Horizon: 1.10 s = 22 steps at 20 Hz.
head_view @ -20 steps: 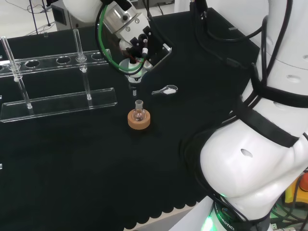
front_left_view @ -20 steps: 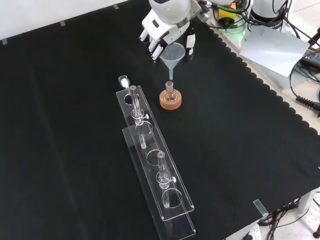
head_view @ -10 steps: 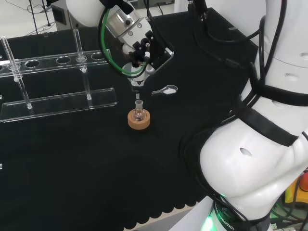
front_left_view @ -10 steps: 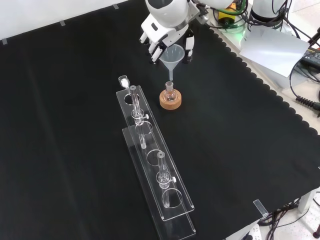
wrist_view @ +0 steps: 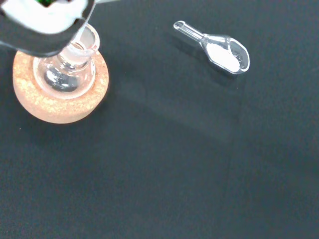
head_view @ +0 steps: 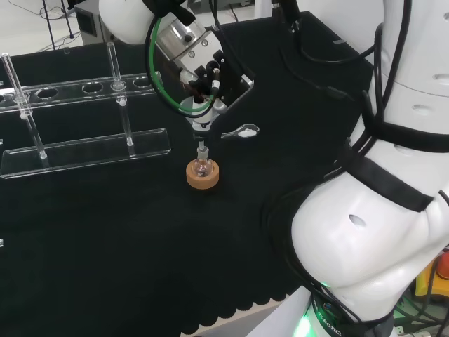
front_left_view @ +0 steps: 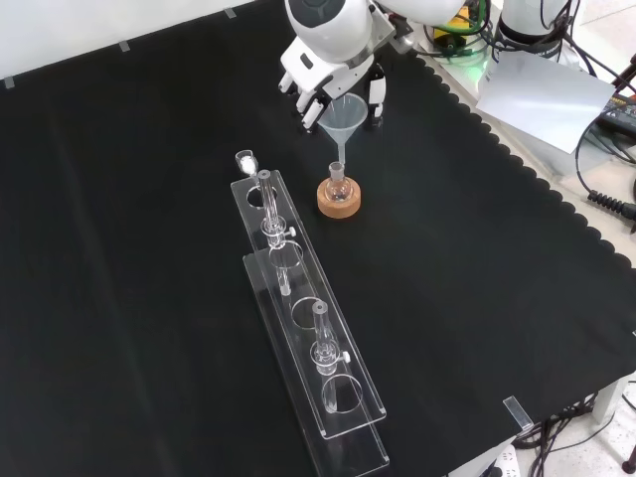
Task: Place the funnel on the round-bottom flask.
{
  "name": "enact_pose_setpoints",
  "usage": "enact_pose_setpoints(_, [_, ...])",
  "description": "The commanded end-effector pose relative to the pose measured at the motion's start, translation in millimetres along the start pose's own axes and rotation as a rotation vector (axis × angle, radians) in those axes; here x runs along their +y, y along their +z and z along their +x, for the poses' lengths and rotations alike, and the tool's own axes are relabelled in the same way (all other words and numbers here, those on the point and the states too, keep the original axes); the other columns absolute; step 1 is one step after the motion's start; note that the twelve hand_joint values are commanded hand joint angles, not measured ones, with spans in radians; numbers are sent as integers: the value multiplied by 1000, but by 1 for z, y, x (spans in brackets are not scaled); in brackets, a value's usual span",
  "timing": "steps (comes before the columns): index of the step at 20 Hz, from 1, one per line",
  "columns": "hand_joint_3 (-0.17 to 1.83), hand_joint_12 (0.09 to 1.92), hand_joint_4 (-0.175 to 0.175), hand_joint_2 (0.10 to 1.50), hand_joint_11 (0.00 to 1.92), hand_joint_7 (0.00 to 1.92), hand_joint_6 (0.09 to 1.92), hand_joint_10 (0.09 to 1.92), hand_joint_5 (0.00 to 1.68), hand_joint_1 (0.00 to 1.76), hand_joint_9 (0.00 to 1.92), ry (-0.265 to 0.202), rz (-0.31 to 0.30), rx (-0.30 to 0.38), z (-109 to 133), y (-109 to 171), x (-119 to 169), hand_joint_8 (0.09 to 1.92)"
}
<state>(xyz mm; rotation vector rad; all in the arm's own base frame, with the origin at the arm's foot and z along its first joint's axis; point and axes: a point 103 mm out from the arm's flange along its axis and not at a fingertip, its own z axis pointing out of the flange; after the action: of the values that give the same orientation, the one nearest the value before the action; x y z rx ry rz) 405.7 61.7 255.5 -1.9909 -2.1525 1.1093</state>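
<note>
A small clear round-bottom flask (front_left_view: 339, 183) stands upright on a cork ring (front_left_view: 339, 200) in the middle of the black cloth. The hand (front_left_view: 333, 75) holds a clear funnel (front_left_view: 341, 115) straight above it, fingers curled round the cone. The funnel's stem tip reaches the flask's mouth. In the head view the funnel (head_view: 199, 116) hangs under the hand (head_view: 208, 70) over the flask (head_view: 202, 165) and cork ring (head_view: 202, 175). Close up in the wrist view, the flask (wrist_view: 64, 70) sits in its cork ring (wrist_view: 60, 102), with a blurred white part of the hand (wrist_view: 45, 20) above it.
A clear scoop with white powder (head_view: 243, 131) lies just right of the flask in the head view, also the scoop (wrist_view: 219, 48) in the wrist view. A long clear tube rack (front_left_view: 308, 338) with glass tubes stands near the flask. The arm's white links (head_view: 379, 232) fill the head view's right.
The hand has come down with the funnel and shifted over the flask; the stem tip, earlier a gap above the neck, now meets the flask's mouth.
</note>
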Motion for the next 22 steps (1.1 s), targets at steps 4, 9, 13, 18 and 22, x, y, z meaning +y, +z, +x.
enact_pose_setpoints(4, [48,1266,175,1121,596,882,1124,475,904,982,1172,-6,3,-12,5,3,6,692])
enact_pose_setpoints(9, [46,1266,175,1122,595,881,1124,475,904,982,1172,-9,6,-11,7,6,11,692])
enact_pose_setpoints(13, [44,1266,175,1123,595,880,1124,476,903,982,1172,-9,11,-13,8,6,11,693])
enact_pose_setpoints(18, [42,1266,175,1125,595,880,1125,477,903,981,1171,-11,11,-4,8,10,13,694])
enact_pose_setpoints(22, [40,1266,175,1126,595,880,1127,477,902,981,1171,-13,5,9,7,11,14,694])
